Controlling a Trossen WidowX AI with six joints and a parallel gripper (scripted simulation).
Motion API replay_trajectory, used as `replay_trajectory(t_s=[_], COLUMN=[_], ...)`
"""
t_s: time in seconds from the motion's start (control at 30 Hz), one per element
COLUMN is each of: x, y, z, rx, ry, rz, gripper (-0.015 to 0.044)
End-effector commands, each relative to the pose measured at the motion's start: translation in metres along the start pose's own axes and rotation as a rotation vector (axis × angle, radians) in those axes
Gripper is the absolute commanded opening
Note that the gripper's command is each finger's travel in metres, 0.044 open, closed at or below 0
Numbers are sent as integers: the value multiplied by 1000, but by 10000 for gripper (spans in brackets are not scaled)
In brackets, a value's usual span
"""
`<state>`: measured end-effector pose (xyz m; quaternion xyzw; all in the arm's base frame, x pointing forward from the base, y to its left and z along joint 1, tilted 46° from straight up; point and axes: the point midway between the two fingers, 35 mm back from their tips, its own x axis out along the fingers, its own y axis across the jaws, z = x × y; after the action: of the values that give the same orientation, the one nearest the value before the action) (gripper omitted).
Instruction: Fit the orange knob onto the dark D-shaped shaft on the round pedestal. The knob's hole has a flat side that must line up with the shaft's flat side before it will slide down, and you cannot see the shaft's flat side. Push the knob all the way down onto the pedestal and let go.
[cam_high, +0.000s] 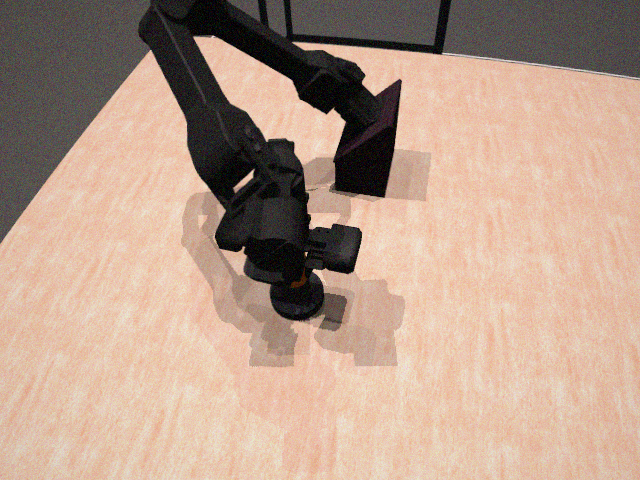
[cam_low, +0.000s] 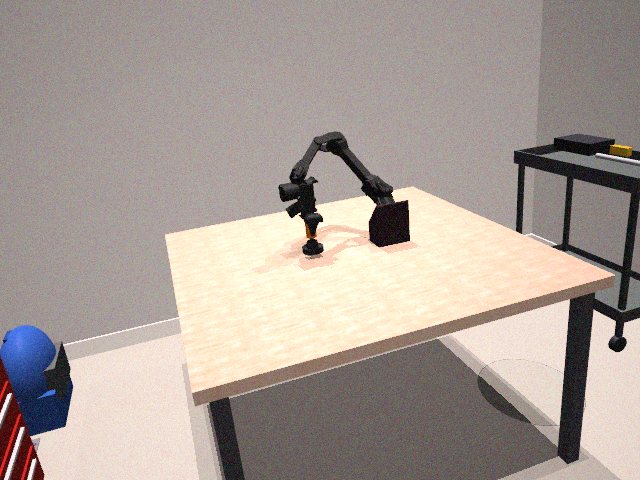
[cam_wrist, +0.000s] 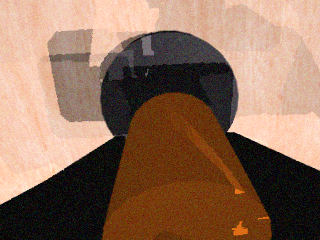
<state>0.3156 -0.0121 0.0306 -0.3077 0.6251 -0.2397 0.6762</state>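
Observation:
The orange knob (cam_high: 298, 282) (cam_low: 308, 231) (cam_wrist: 175, 160) is upright in my gripper (cam_high: 300, 276) (cam_low: 311, 227) (cam_wrist: 175, 144), which is shut on it with one finger on each side. The dark round pedestal (cam_high: 297, 308) (cam_low: 312, 249) (cam_wrist: 175, 45) stands on the table just below. In the exterior view, the knob's lower end is over the pedestal's middle, a little above its wide base. In the wrist view, the knob covers the front of the pedestal. The shaft is hidden by the knob, so I cannot tell whether the knob touches it or how the flat sides line up.
The arm's dark base block (cam_high: 364, 165) (cam_low: 390, 224) stands behind the pedestal in the top view and to its right in the exterior view. The wooden table (cam_high: 465, 335) (cam_low: 387, 289) carries both. A dark cart (cam_low: 578, 167) stands off the table's right side.

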Motion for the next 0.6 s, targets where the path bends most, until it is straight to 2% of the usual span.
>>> replay_trajectory(t_s=[0.0,0.37,0.57], x=[0,-4,-4], y=[0,1,1], z=[1,2,3], rx=[-3,-11,-184], ry=[-1,-1,-1], rz=[-3,-2,-3], gripper=[0,0,0])
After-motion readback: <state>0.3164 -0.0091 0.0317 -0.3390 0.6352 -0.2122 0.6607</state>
